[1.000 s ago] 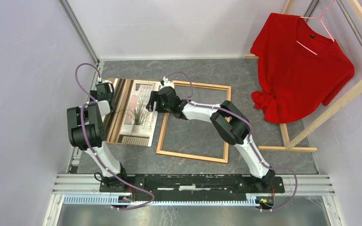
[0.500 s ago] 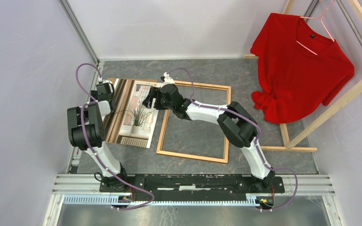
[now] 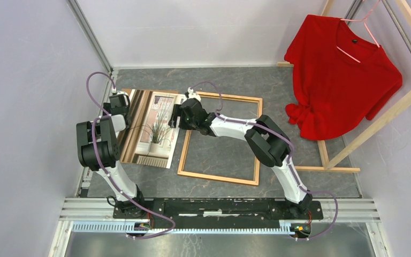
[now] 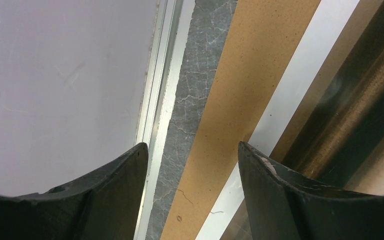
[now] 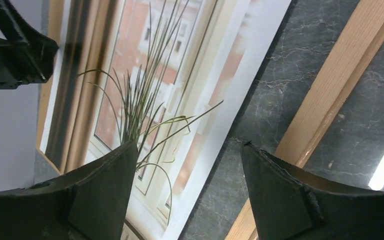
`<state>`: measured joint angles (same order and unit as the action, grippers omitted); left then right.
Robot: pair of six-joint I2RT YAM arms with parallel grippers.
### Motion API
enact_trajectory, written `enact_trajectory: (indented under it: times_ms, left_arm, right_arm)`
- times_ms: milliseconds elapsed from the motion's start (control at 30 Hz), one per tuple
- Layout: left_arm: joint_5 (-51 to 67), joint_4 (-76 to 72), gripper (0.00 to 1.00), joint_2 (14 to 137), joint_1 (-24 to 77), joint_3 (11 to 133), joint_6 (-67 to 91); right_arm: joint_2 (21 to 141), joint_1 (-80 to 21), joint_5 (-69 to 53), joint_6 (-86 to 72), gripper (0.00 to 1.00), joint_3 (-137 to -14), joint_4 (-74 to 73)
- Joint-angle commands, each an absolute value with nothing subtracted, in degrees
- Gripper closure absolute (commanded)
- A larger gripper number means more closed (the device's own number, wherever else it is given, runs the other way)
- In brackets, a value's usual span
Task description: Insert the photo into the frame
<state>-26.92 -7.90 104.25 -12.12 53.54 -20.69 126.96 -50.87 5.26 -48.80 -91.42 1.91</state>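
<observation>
The large rectangular paper print of a window scene with a spiky plant [image 3: 151,131] is seen lying face up on the grey marbled tabletop [image 3: 235,80]. It is set just beside the left rail of the thin orange-brown wooden frame [image 3: 219,178], with a strip of table between them. The right gripper [image 5: 186,144] is held with jaws apart above the print's right edge, gripping nothing. The left gripper [image 4: 191,145] is likewise spread over the brown cardboard board [image 4: 237,100] at the print's left edge.
</observation>
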Motion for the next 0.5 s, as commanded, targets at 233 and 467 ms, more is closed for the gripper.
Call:
enact_trajectory:
  times_ms: [233, 467]
  left_arm:
    - [-21.99, -0.34, 0.26, 105.93, -11.43, 51.68, -21.55]
    - [-21.12, -0.34, 0.27, 105.79, -11.34, 51.72, -21.60]
  right_arm:
    - [133.43, -50.80, 9.05, -50.26, 0.18, -99.52, -5.44]
    - [134.83, -50.71, 9.18, -52.13, 0.19, -98.99, -2.66]
